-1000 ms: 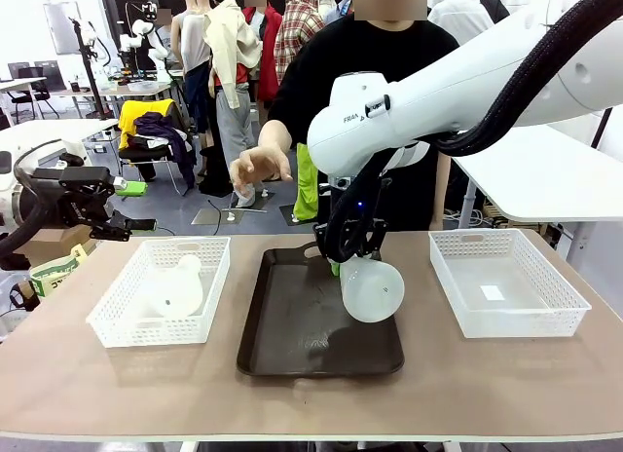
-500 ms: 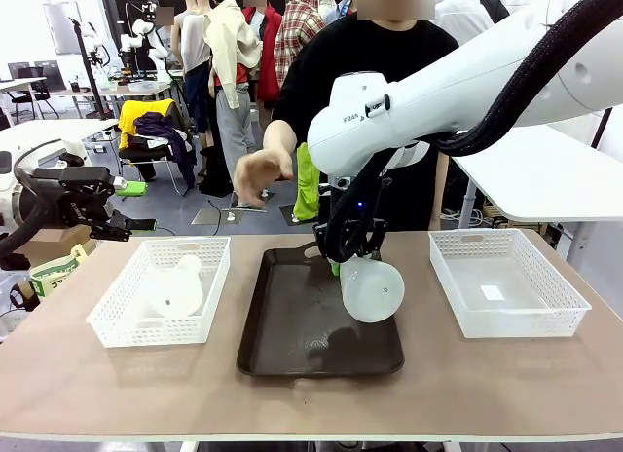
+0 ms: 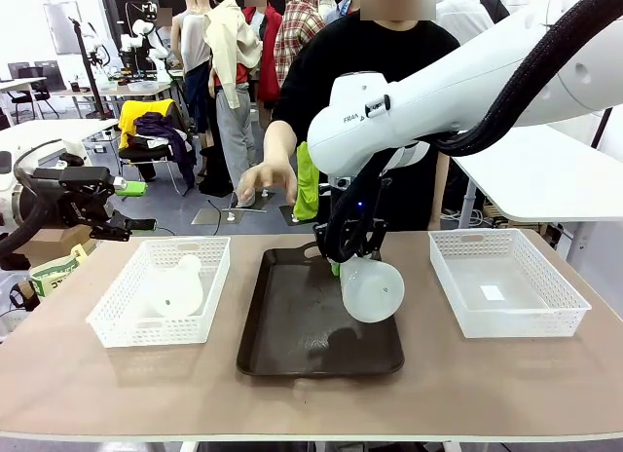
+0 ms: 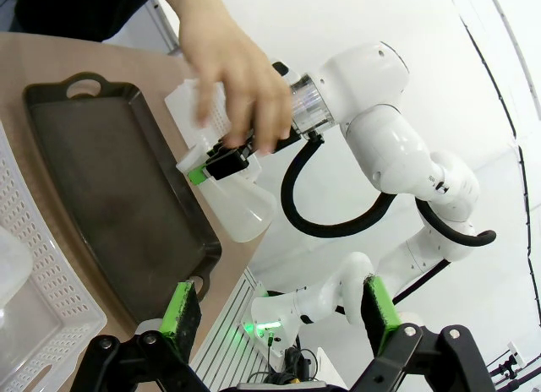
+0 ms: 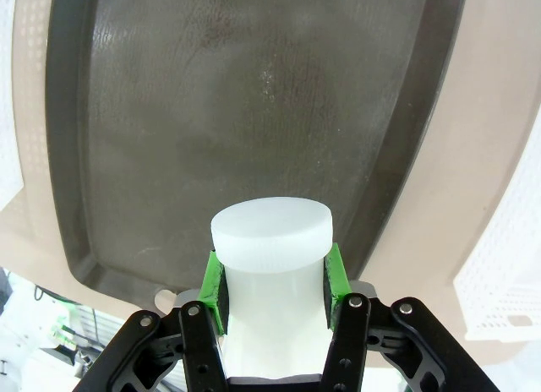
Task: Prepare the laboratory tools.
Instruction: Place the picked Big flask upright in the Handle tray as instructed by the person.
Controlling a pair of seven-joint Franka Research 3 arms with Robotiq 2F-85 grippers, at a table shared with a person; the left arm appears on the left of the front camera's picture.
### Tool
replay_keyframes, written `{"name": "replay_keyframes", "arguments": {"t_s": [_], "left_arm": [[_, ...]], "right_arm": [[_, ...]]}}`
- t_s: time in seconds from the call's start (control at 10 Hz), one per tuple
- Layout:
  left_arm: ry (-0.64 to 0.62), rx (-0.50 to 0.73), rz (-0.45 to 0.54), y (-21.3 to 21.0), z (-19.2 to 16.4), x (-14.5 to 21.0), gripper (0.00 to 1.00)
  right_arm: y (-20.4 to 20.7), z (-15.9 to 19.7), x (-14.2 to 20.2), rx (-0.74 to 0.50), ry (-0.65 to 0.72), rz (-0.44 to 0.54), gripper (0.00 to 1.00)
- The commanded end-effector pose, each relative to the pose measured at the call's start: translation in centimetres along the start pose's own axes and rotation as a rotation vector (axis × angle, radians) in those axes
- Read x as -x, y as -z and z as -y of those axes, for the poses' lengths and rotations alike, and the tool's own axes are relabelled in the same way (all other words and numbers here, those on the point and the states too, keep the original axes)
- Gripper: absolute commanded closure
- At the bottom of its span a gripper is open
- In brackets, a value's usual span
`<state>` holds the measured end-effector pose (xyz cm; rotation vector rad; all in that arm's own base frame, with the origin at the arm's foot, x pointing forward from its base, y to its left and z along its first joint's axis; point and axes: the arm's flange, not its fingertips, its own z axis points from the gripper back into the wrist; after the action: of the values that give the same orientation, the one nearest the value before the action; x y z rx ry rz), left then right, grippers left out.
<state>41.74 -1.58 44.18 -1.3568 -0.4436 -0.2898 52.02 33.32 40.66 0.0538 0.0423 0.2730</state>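
One translucent white flask [image 3: 373, 289] hangs tilted over the dark brown tray [image 3: 292, 350], its wide base toward me. My right gripper [image 3: 339, 267] is shut on its narrow neck. In the right wrist view the green pads [image 5: 214, 286] clamp the flask [image 5: 270, 231] on both sides, with my right gripper [image 5: 272, 278] above the tray [image 5: 254, 113]. A second flask [image 3: 173, 291] lies in the left white basket [image 3: 117, 330]. My left gripper [image 3: 122, 204] hovers open off the table's left end. Its view shows my left gripper [image 4: 281, 312] holding nothing, and farther off the held flask [image 4: 239, 206].
A white mesh basket [image 3: 545, 325] with nothing in it stands at the table's right. The person stands at the far side, one hand [image 3: 261, 182] held out above the tray's far left corner; that hand [image 4: 232, 79] is close to the held flask's neck in the left wrist view.
The person's hand has dropped a little and turned palm down behind the tray. Both arms and the held flask have stayed still.
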Motion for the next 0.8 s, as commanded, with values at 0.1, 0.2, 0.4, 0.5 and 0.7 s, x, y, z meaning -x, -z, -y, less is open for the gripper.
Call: {"name": "replay_keyframes", "arguments": {"t_s": [0.1, 0.2, 0.4, 0.5, 0.7], "left_arm": [[0.006, 0.003, -0.013, -0.32, 0.11, -0.03, 0.00], [0.006, 0.003, -0.013, -0.32, 0.11, -0.03, 0.00], [0.006, 0.003, -0.013, -0.32, 0.11, -0.03, 0.00], [0.006, 0.003, -0.013, -0.32, 0.11, -0.03, 0.00], [0.006, 0.003, -0.013, -0.32, 0.11, -0.03, 0.00]], "right_arm": [[0.24, 0.13, 0.12, 0.003, 0.001, 0.002, 1.00], [0.24, 0.13, 0.12, 0.003, 0.001, 0.002, 1.00], [0.24, 0.13, 0.12, 0.003, 0.001, 0.002, 1.00], [0.24, 0.13, 0.12, 0.003, 0.001, 0.002, 1.00], [0.24, 0.13, 0.12, 0.003, 0.001, 0.002, 1.00]]}}
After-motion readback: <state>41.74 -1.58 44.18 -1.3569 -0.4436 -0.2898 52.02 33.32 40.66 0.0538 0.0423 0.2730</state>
